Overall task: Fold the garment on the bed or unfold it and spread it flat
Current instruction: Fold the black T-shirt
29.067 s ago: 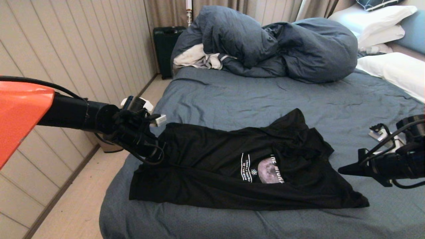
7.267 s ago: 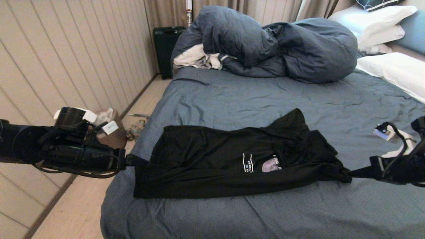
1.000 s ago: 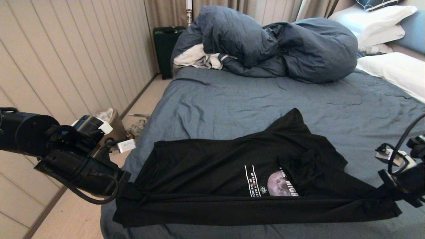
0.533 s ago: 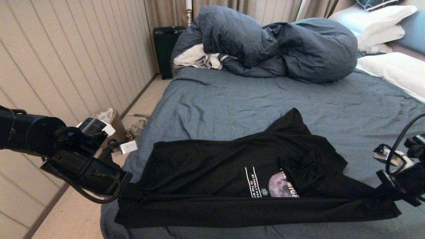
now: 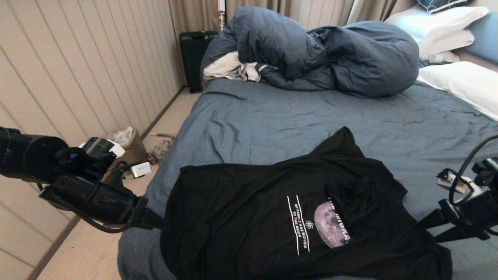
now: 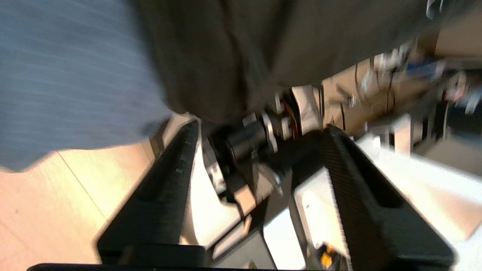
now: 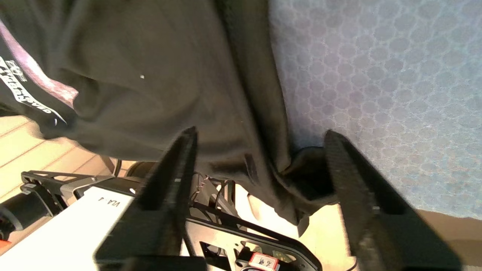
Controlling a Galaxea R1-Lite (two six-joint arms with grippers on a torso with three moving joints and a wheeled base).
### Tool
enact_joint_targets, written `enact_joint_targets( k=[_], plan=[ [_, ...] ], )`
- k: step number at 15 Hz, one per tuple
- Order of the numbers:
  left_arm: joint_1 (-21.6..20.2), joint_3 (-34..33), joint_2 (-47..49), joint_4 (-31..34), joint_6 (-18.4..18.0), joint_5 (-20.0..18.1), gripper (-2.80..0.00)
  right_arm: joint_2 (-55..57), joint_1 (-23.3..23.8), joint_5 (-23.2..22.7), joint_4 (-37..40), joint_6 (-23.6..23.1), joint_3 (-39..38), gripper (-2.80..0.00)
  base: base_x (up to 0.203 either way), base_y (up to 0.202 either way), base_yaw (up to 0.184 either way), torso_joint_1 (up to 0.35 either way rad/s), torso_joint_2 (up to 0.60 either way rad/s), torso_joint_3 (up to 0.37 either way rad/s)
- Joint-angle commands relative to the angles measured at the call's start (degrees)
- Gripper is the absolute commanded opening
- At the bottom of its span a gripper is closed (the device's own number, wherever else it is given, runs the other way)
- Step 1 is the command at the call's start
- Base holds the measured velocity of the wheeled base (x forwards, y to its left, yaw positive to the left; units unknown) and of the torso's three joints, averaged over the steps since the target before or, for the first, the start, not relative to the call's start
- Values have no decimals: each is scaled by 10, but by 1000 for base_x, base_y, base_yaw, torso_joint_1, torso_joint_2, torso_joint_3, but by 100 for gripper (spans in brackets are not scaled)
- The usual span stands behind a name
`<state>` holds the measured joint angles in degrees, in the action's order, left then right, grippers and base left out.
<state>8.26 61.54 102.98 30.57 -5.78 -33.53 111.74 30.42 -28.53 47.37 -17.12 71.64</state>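
The garment [image 5: 272, 217], a black T-shirt with a grey moon print and white lettering, lies spread print-up on the near part of the bed [image 5: 272, 116]. Its near edge runs past the bed's front edge. My left gripper [image 5: 155, 224] is open just off the shirt's left edge, beyond the bed's corner. In the left wrist view the left gripper [image 6: 261, 128] holds nothing, with the garment [image 6: 226, 56] ahead of it. My right gripper [image 5: 428, 231] is open at the shirt's right edge. The right wrist view shows a loose corner of the garment [image 7: 169, 75] between the spread fingers of the right gripper [image 7: 260, 132], unclamped.
A bulky dark-blue duvet [image 5: 311, 50] and a white cloth [image 5: 229, 68] are heaped at the far end of the bed. White pillows [image 5: 463, 81] lie at the right. A black suitcase [image 5: 194, 54] and a small bin [image 5: 128, 146] stand on the floor by the panelled wall.
Half a second ago both grippers held the shirt's near edge stretched taut between them. Both have since opened, and the shirt has dropped and spread wider toward the bed's front edge.
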Motion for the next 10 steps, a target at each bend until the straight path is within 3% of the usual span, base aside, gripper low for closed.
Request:
enact_joint_targets(
  k=[1, 5, 7, 10],
  plan=[
    [-25, 9, -12, -6, 1, -6, 0, -8, 4, -4, 3, -1, 12, 0, 0, 0, 0, 0, 0, 0],
    [-27, 5, -32, -1, 0, -20, 0, -69, 9, -16, 8, -1, 21, 0, 0, 0, 0, 0, 0, 0],
    [-2, 4, -40, 5, 1, -21, 0, -104, 2, -35, 10, 1, 14, 0, 0, 0, 0, 0, 0, 0],
    [52, 8, -36, 36, 2, -18, 0, -132, -56, -42, 19, 9, -20, 0, 0, 0, 0, 0, 0, 0]
  ],
)
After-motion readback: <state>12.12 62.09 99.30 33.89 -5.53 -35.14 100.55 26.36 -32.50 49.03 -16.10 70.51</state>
